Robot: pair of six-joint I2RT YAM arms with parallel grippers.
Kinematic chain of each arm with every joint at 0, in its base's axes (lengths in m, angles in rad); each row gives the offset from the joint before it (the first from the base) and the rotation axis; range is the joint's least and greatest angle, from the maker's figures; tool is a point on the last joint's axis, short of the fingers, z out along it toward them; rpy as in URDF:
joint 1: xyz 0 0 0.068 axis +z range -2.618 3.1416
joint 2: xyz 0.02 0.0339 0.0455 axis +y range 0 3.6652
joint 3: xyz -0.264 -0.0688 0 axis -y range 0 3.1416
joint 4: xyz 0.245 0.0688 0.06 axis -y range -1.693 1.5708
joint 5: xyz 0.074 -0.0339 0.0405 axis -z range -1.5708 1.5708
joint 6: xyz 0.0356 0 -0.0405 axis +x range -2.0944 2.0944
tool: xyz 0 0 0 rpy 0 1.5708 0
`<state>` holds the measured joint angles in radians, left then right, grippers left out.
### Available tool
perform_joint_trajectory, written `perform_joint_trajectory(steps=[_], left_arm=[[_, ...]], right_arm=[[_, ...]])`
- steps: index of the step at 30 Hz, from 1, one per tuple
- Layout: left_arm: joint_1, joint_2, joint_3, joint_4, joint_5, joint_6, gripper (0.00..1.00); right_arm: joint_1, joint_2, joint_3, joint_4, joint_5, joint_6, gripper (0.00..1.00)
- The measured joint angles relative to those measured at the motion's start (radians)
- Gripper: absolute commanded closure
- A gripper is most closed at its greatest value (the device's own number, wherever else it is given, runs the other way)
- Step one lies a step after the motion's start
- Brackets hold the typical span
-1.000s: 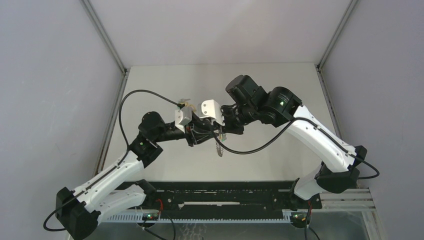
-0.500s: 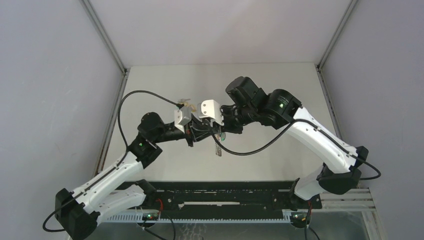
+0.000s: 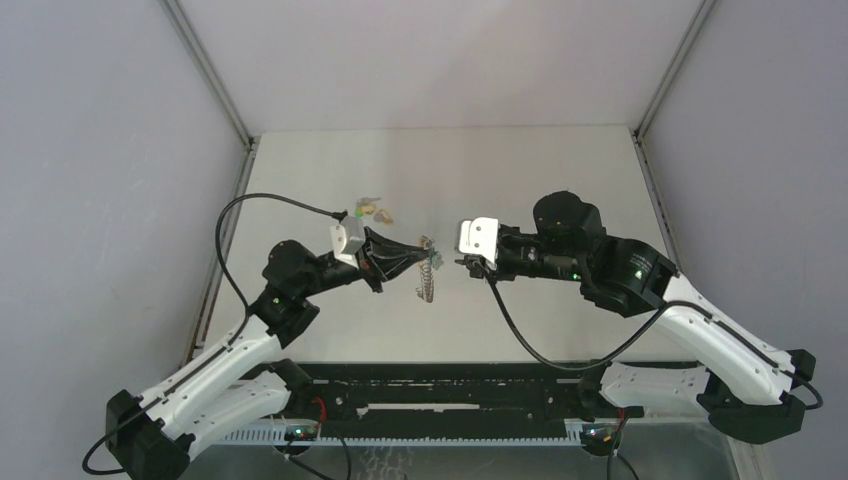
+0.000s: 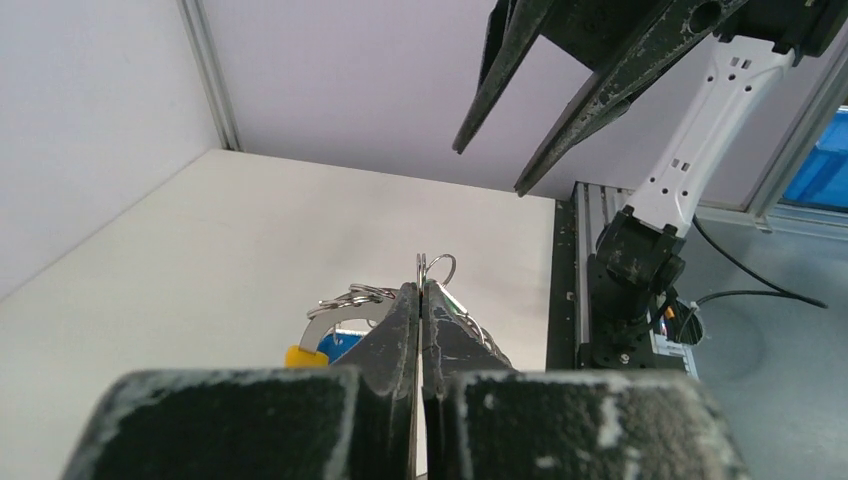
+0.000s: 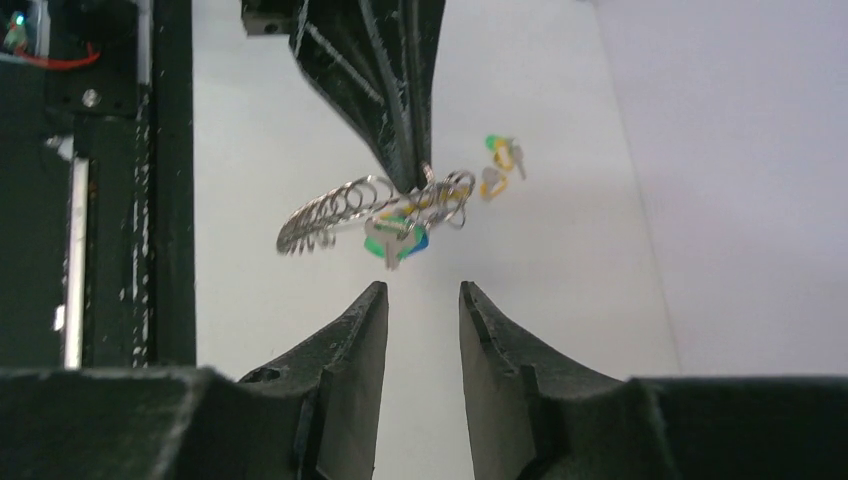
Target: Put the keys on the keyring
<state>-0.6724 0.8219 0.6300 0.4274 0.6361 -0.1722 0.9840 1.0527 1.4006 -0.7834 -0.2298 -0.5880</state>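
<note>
Table (image 3: 520,170): a flat, matte, off-white sheet is filling the middle of the top view, with pale panels around it.
Right arm (image 3: 700,330): white shells with black joints. It is reaching from the lower right towards the centre, its forearm lying nearly level.
Left arm (image 3: 230,350): same build. It is rising from the lower left, its wrist pointing right.
Right gripper (image 5: 422,290): scuffed, black, tapered fingers are standing parted with nothing between them. They are facing the ring without touching it.
Left gripper (image 4: 421,290): black wedge fingers are pressing together, pinching the ring's wire at their tips.
Keyring (image 5: 330,215): a thin silvery wire with coil-like ribs is hanging from the left fingertips at the centre of the top view, between the two grippers.
Threaded keys (image 5: 395,240): small metal blades with green and blue plastic heads are dangling from the ring.
Loose keys (image 3: 372,210): green and yellowish heads are lying on the table, up-left of the left gripper.
Views: both wrist views are showing the ring's separate loops. The left wrist view is adding a yellow head under its fingers. The top view is showing a small ribbed coil.
</note>
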Motion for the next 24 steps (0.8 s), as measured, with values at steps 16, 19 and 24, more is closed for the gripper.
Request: perform_joint_trajectory(steps=[16, 19, 24], left_arm=[[0.0, 0.0, -0.013, 0.119, -0.02, -0.039, 1.0], [0.0, 0.0, -0.013, 0.129, -0.03, -0.039, 1.0], [0.0, 0.001, -0.013, 0.138, -0.032, -0.04, 1.0]], right_arm=[[-0.002, 0.049, -0.072, 0.233, -0.008, 0.078, 0.7], [-0.003, 0.049, -0.074, 0.234, -0.008, 0.096, 0.71], [-0.007, 0.049, -0.078, 0.237, -0.008, 0.115, 0.78]])
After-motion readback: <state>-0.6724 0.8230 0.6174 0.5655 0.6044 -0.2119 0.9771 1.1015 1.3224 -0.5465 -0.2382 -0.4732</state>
